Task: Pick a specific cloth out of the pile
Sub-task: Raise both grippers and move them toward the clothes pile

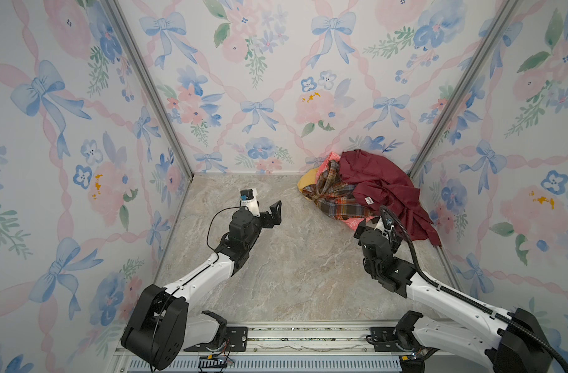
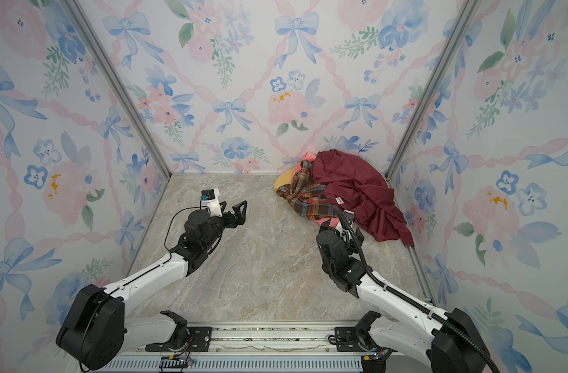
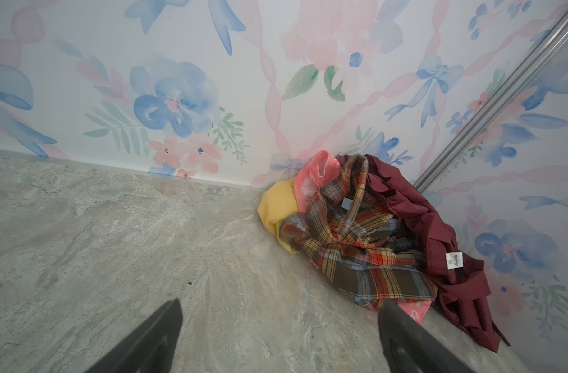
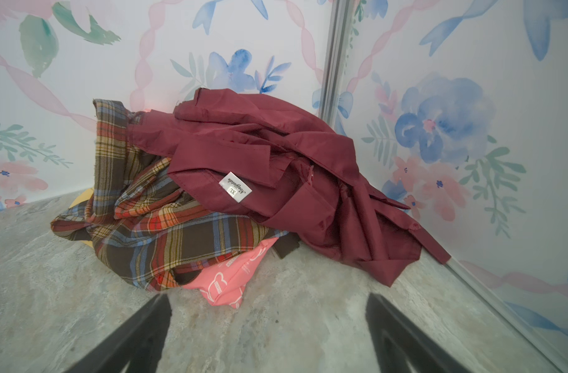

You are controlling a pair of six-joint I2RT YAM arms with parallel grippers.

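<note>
Coral-pink cloth [image 1: 350,222] w/ white outline print sits at the bottom of the pile [image 1: 366,190], mostly buried.

Both top views: pile is heaped in the far right corner of a marble-look desk [image 1: 292,258], against floral-papered walls [image 1: 260,80]. Maroon garment [image 1: 382,181] lies on top & spills to the right. Plaid shirt [image 1: 337,197] covers the left half. Yellow garment [image 1: 307,181] pokes out at the far-left edge. Only two bits of cloth show: one at the back by the wall, one at the near edge under the plaid shirt. L gripper [image 1: 268,210] hovers over bare desk left of centre, well apart from pile, jaws wide, holding nothing. R gripper [image 1: 374,222] hovers high at the pile's near edge, just beside the near pink bit; its jaws are mostly hidden by the wrist here.

L wrist view: both dark fingers [image 3: 156,336] spread wide, bare desk between them. Pile lies ahead, off to one side. Cloth [image 3: 311,174] shows behind the plaid shirt's collar, beside the yellow garment. A second corner [image 3: 416,311] peeks out below the plaid shirt. White label [image 3: 453,260] sits on the maroon garment.

R wrist view: fingers [image 4: 144,326] spread wide, nothing gripped. Cloth corner [image 4: 226,281] sticks out from under the plaid shirt onto the desk, just ahead of the gap between the fingers, touching neither. Maroon garment drapes over the plaid shirt; its label reads XL. A sliver of yellow garment shows behind the plaid shirt, near the wall.
</note>
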